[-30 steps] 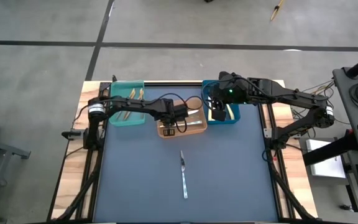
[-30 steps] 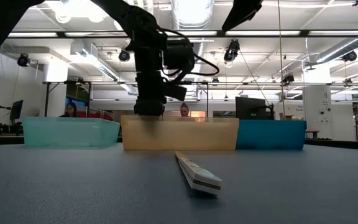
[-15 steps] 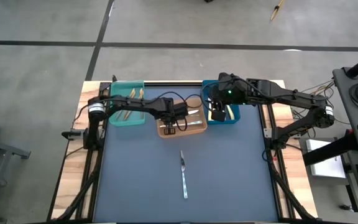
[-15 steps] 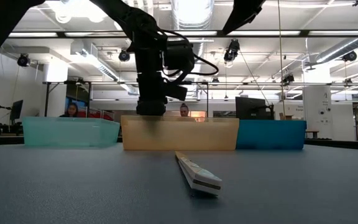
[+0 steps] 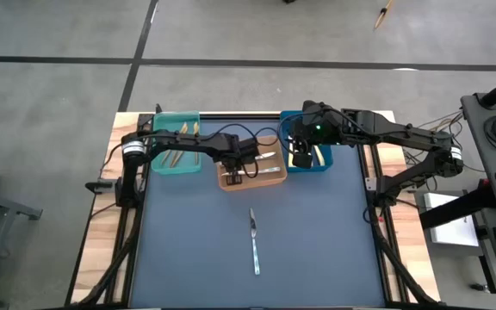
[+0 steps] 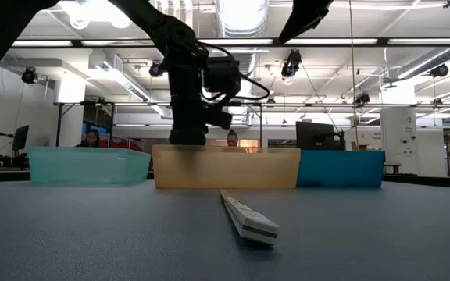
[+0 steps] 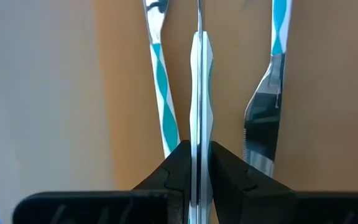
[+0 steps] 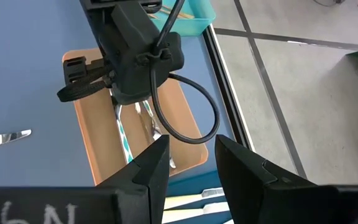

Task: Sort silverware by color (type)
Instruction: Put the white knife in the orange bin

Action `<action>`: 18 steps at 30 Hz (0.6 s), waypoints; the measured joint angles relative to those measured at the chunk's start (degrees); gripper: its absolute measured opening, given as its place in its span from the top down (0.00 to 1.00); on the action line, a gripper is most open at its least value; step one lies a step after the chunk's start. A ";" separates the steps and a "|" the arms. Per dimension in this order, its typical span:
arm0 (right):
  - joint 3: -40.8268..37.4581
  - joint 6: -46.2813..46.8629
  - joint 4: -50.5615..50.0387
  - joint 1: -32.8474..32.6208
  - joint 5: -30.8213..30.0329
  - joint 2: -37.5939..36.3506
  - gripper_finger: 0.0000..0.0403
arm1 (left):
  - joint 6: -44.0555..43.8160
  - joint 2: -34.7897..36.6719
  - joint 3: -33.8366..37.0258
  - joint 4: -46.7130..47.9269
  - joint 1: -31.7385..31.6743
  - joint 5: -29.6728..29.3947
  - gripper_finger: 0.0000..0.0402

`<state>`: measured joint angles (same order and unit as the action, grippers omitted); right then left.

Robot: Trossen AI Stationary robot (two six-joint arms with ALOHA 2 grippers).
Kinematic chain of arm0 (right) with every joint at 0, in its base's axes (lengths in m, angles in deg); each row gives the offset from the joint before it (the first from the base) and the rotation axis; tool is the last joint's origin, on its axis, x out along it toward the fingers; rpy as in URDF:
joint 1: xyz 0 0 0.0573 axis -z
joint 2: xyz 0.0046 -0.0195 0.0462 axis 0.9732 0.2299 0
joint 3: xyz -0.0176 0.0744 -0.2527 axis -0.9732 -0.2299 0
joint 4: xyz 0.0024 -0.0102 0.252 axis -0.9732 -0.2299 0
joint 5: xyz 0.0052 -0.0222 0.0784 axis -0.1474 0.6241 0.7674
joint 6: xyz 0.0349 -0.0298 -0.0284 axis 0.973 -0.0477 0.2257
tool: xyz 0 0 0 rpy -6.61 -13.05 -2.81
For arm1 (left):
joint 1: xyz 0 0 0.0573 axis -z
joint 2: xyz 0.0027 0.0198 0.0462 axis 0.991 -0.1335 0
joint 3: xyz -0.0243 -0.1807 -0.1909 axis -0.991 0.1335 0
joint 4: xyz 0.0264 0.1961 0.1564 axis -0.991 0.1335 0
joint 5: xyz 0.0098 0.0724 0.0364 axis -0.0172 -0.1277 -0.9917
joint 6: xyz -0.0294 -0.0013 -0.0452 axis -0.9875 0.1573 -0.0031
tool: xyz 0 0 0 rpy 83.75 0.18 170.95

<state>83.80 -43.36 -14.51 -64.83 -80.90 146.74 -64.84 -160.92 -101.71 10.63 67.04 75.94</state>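
My left gripper [image 5: 233, 175] [image 7: 199, 163] points down into the orange bin [image 5: 269, 178] [image 6: 225, 168], shut on a slim silver piece of silverware [image 7: 200, 68] seen edge-on. Two more silver pieces [image 7: 160, 81] [image 7: 267, 93] lie flat on that bin's floor. Another silver piece [image 5: 254, 242] [image 6: 248, 219] lies alone on the dark mat. My right gripper [image 5: 300, 158] [image 8: 191, 167] hangs open above the blue bin [image 5: 321, 161], holding nothing. The teal bin [image 5: 164, 161] holds gold pieces [image 5: 184, 133]. My left gripper pinches the silver piece's two flat faces [image 7: 200, 140] between its two fingers, which come from above, pointing down. The piece reaches forward past the fingertips, on edge, over the bin floor. The bin wall hides its end in the low view, so I cannot tell whether it rests there.
The three bins stand in a row at the mat's far edge: teal [image 6: 88, 165], orange, blue [image 6: 341, 168]. Cream-handled pieces [image 8: 197, 200] lie in the blue bin. The mat [image 5: 317, 241] around the lone piece is bare. Wooden strips border the mat left and right.
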 joint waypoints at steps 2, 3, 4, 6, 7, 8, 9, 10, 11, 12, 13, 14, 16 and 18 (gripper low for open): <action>-0.04 0.00 0.03 0.00 0.00 0.00 0.70 | 0.04 0.00 0.51 -0.24 -0.02 0.14 0.93; -0.09 -0.02 0.01 0.00 0.00 0.00 0.70 | 0.22 0.00 0.72 -0.36 -0.02 0.15 0.93; -0.11 -0.02 0.12 0.00 -0.01 0.00 0.70 | 0.46 0.00 0.86 -0.56 0.00 0.17 0.93; -0.17 -0.02 0.68 0.00 0.00 0.00 0.70 | 0.92 0.00 1.05 -0.80 0.00 0.17 0.93; -0.17 -0.02 0.89 0.00 0.00 0.00 0.70 | 1.08 0.00 1.14 -0.99 0.00 0.18 0.93; -0.17 -0.05 0.97 0.00 0.00 0.00 0.70 | 1.19 0.00 1.25 -1.21 0.00 0.20 0.93; -0.17 -0.09 0.99 0.00 0.00 0.00 0.70 | 1.33 0.00 1.34 -1.28 -0.02 0.20 0.93; -0.17 -0.11 1.01 0.00 0.00 0.00 0.70 | 1.45 0.00 1.37 -1.29 -0.02 0.20 0.93; -0.17 -0.09 1.03 0.00 0.00 0.00 0.70 | 1.48 0.00 1.37 -1.35 -0.02 0.19 0.93; -0.17 -0.07 1.01 0.00 0.00 0.00 0.70 | 1.54 0.00 1.37 -1.51 -0.02 0.21 0.93; -0.17 -0.07 1.01 0.00 0.00 0.00 0.70 | 1.69 0.00 1.37 -1.59 -0.04 0.32 0.93; -0.17 -0.07 1.02 0.00 0.00 0.00 0.70 | 1.80 0.00 1.37 -1.56 -0.14 0.88 0.93; -0.17 -0.07 1.01 0.00 0.00 0.00 0.70 | 2.24 0.00 1.37 -1.58 -0.39 2.72 0.93; -0.17 -0.07 1.01 0.00 0.00 0.00 0.70 | 2.52 0.00 1.37 -1.70 -0.62 3.55 0.93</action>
<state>83.62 -43.43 -13.50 -64.83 -80.90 146.74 -62.32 -160.92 -100.35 8.93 66.42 79.50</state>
